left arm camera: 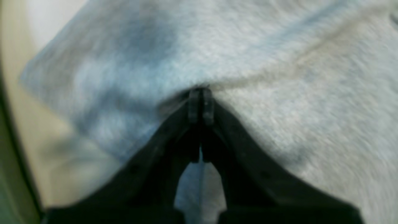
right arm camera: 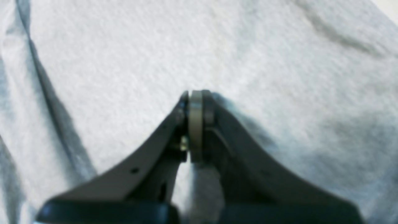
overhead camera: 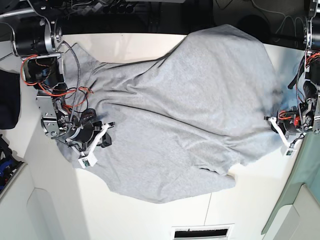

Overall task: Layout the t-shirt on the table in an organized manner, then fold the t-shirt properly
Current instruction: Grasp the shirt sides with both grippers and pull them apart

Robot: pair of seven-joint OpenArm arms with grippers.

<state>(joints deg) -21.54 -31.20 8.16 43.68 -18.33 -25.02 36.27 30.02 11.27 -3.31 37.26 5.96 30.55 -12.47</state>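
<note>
T-shirt [overhead camera: 185, 110] lies rumpled across the white tabletop [overhead camera: 130, 215]; left hand [left arm camera: 201, 104] and right hand [right arm camera: 196, 105] each pinch its grey cloth, jaws closed tight.

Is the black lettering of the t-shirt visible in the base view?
No, the t-shirt lies spread over the table showing only plain grey fabric with folds, and no print appears on it.

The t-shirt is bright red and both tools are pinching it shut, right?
Not quite. The t-shirt is light grey, not red, as the base view shows. The rest holds: the left tool and the right tool are each shut on its cloth.
</note>
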